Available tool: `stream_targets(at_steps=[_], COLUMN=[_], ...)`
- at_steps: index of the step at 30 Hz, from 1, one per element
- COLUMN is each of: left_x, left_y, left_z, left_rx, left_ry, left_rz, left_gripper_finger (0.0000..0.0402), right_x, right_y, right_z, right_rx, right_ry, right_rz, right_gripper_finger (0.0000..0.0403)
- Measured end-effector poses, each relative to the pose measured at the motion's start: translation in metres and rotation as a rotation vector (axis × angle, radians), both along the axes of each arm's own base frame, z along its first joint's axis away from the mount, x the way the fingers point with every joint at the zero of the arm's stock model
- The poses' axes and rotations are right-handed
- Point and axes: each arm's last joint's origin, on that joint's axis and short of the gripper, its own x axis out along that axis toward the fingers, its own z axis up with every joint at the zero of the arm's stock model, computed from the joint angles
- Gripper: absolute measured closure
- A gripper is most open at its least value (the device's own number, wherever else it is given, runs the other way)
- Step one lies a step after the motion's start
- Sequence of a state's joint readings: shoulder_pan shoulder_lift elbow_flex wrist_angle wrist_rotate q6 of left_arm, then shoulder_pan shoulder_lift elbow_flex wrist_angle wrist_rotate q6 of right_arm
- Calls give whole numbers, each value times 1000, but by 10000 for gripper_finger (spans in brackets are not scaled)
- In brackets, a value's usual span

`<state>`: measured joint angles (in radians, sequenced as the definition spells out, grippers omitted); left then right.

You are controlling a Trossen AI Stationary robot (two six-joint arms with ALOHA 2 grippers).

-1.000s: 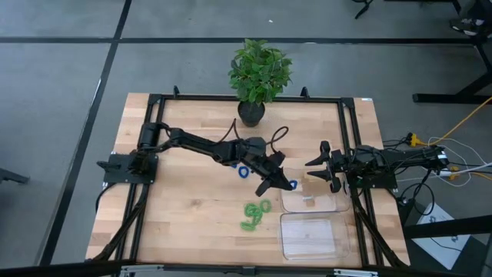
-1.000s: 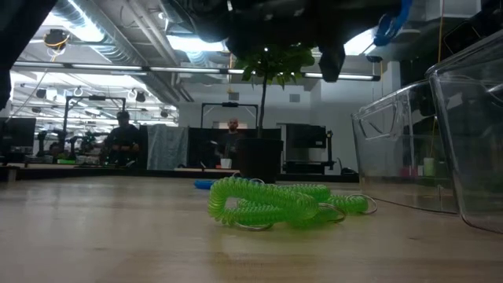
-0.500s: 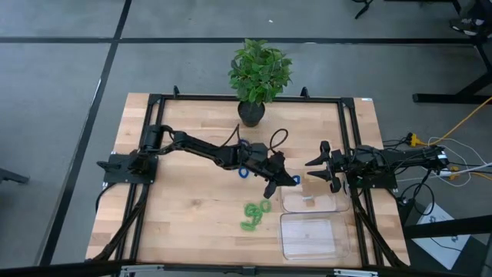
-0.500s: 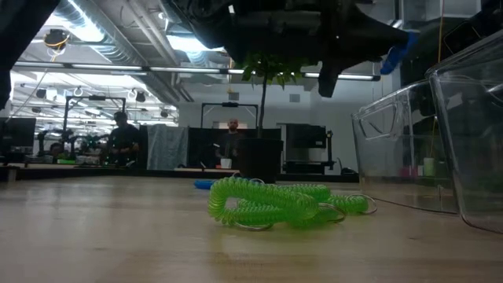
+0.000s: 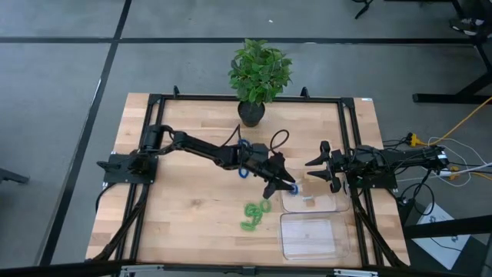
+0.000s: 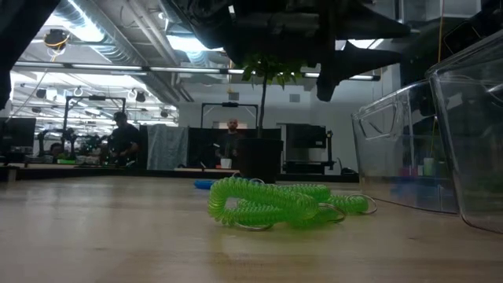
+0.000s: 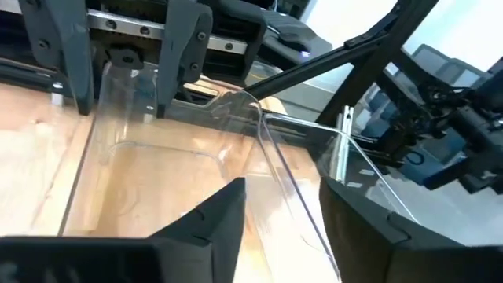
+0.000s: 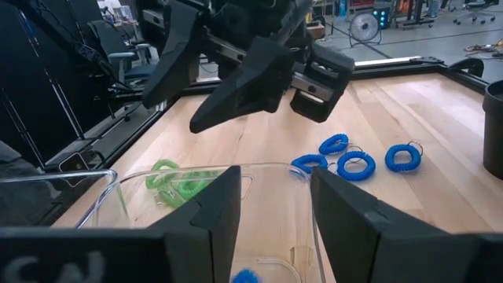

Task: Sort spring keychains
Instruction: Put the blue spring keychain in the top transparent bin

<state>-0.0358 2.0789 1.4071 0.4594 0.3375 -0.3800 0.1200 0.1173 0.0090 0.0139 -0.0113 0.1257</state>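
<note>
My left gripper [image 5: 281, 185] hangs open over the left rim of the far clear tray [image 5: 327, 206], with nothing between its fingers. One blue spring keychain [image 8: 246, 276] lies inside that tray. Several more blue keychains [image 8: 355, 165] lie on the table under my left arm. A clump of green keychains [image 5: 256, 215] rests on the wood left of the trays, and the low view shows the clump [image 6: 275, 203] too. My right gripper [image 5: 313, 171] waits open at the tray's far right side.
A second clear tray [image 5: 286, 245] stands nearer the table's front edge, right beside the first. A potted plant [image 5: 259, 73] stands at the far edge. Black frame rails [image 5: 350, 138] run along the table's sides. People stand in the room beyond.
My left gripper has moved a little toward the table's right edge and down over the far tray, then opened. The blue keychain it held has dropped out of its fingers into that tray.
</note>
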Motion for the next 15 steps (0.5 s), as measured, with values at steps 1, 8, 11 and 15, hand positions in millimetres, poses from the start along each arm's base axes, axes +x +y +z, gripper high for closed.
stream_targets(at_steps=[1, 8, 11, 15], left_x=[0, -9, -18, -33], left_y=[0, 10, 14, 17], left_z=[0, 19, 32, 51], left_rx=[-2, 72, 166, 328], left_ry=[0, 6, 19, 55], left_rz=[-6, -32, -18, 17], left_gripper_finger=[234, 226, 232, 238], right_x=[0, 0, 0, 0], right_y=[0, 0, 0, 0], right_z=[0, 0, 0, 0], right_rx=[0, 0, 0, 0], right_ry=[0, 0, 0, 0], right_rz=[0, 0, 0, 0], right_gripper_finger=[249, 249, 249, 249])
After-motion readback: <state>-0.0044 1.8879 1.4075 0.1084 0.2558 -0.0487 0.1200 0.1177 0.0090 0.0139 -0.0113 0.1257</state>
